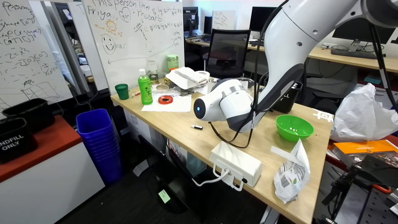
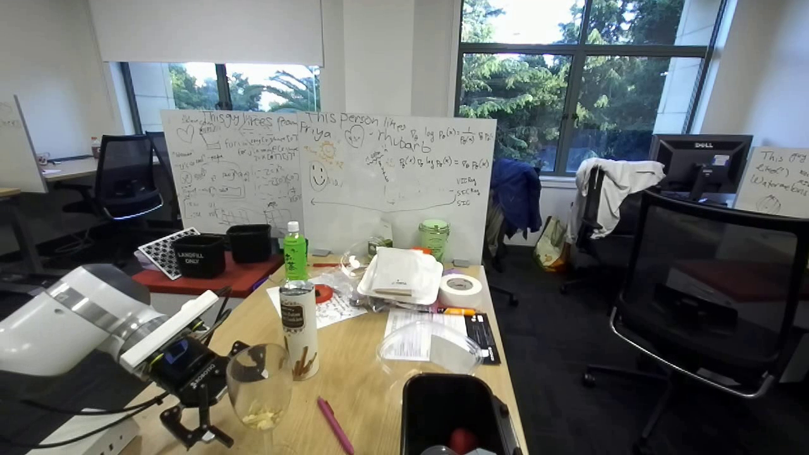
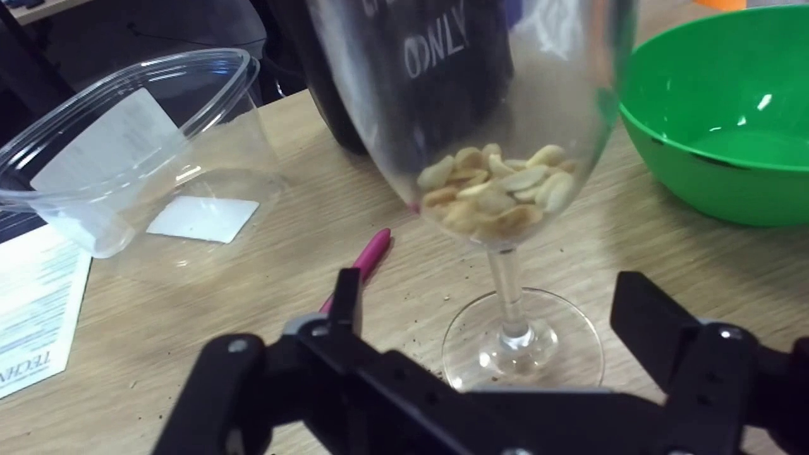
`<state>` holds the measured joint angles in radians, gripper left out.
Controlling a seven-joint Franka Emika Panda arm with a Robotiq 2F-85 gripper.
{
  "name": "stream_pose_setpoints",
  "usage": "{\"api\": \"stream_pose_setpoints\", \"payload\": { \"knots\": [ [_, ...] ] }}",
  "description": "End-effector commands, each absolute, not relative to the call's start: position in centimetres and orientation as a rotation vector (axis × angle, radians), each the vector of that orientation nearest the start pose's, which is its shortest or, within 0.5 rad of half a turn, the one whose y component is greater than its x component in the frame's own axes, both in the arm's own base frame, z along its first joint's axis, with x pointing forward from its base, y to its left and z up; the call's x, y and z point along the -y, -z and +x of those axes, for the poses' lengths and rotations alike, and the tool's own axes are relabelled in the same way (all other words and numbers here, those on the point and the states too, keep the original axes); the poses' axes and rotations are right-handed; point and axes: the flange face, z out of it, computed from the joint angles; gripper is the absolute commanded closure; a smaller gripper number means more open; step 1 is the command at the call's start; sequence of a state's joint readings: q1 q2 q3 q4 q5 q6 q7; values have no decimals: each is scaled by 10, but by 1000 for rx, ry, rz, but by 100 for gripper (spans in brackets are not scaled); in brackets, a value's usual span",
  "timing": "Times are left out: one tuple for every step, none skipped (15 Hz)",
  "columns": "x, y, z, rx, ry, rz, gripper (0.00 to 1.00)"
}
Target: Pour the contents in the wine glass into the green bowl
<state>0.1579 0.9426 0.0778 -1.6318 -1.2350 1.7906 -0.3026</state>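
In the wrist view, the pincer (image 3: 496, 309) stands wide near the glass (image 3: 499, 129) at centre, the bowl (image 3: 711, 186) at upper right, and an off-centre push may tip the glass, spilling its pieces (image 3: 496, 193).

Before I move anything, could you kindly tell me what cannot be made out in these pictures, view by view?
Wine glass: rim cut off by the wrist view's top edge.
Green bowl: right side cut off by that view's right edge.
Hand: hidden behind the arm in an exterior view.
Black bin: cut off by an exterior view's bottom edge; the red thing inside cannot be identified.
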Motion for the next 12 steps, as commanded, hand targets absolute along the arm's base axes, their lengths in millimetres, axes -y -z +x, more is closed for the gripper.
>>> {"api": "stream_pose_setpoints", "payload": {
  "knots": [
    [-53,-54,625,-1287,862,1626,0],
    [-50,-52,626,-1274,877,1640,0],
    [-46,-52,627,-1261,890,1647,0],
    [-43,-50,628,-1254,902,1649,0],
    [-41,-48,629,-1248,909,1650,0],
    [-38,-46,629,-1246,916,1657,0],
    [-37,-44,629,-1248,926,1666,0],
    [-36,-42,629,-1248,933,1674,9],
    [-35,-41,628,-1250,943,1682,18],
    [-33,-40,628,-1245,949,1692,34],
    [-32,-39,629,-1235,953,1706,41],
    [-31,-38,629,-1224,954,1722,48]
  ]
}}
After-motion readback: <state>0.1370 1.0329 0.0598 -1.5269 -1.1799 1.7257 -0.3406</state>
